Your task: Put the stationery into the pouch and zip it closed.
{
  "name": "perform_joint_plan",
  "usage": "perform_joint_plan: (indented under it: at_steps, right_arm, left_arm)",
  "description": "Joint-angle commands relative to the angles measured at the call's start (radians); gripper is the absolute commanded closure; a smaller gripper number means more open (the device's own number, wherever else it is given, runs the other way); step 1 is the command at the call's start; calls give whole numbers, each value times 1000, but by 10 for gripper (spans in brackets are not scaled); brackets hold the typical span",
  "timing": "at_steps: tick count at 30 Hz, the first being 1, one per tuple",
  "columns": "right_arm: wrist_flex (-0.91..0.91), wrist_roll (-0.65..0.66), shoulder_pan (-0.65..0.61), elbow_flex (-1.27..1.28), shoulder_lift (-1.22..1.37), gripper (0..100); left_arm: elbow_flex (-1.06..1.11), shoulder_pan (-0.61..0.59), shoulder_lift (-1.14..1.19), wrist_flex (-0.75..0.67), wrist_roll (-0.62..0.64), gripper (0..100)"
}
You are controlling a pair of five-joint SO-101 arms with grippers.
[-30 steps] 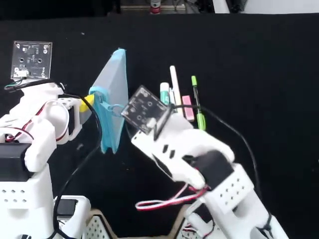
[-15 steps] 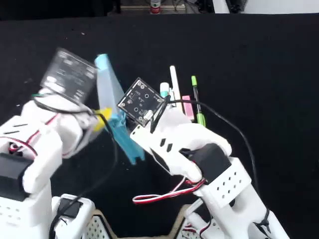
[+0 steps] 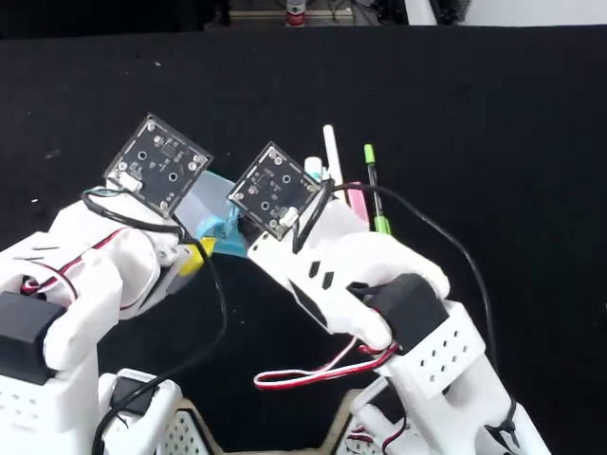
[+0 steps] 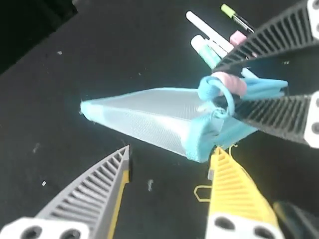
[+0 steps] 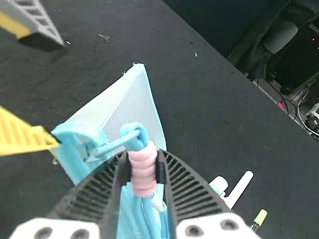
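The light blue mesh pouch [image 3: 211, 204] lies tilted between the two arms. My right gripper [image 5: 143, 155] is shut on the pouch's pink zip pull [image 5: 143, 172] and blue strap, with the pouch [image 5: 119, 119] stretching away from it. My left gripper [image 4: 172, 152] is open, its grey finger [image 4: 102, 191] and yellow finger [image 4: 234, 191] either side of the pouch's near corner [image 4: 197, 149]; the yellow tip is close to that corner. The stationery, a white pen [image 3: 333, 154], a green pen [image 3: 373, 185], a teal marker [image 4: 205, 50] and a pink eraser [image 3: 357, 198], lies on the table beyond the right arm.
The black table [image 3: 493, 123] stretches wide to the right and back. The right arm's white body [image 3: 379, 294] and its cables hang over the front middle. A bottle [image 3: 296, 11] stands past the table's far edge.
The pouch stood upright on its edge a second ago; it now lies lower and tilted. The left wrist has turned and moved toward the right arm, and the right gripper still holds the pull.
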Motion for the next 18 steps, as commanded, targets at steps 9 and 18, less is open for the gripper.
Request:
perform_joint_plan:
  at_steps: [9, 18]
  right_arm:
    - [5, 8, 12, -62, 12, 988]
    - [5, 8, 12, -59, 12, 988]
  left_arm:
    - [36, -73, 52, -23, 180, 745]
    - [21, -73, 132, -41, 184, 747]
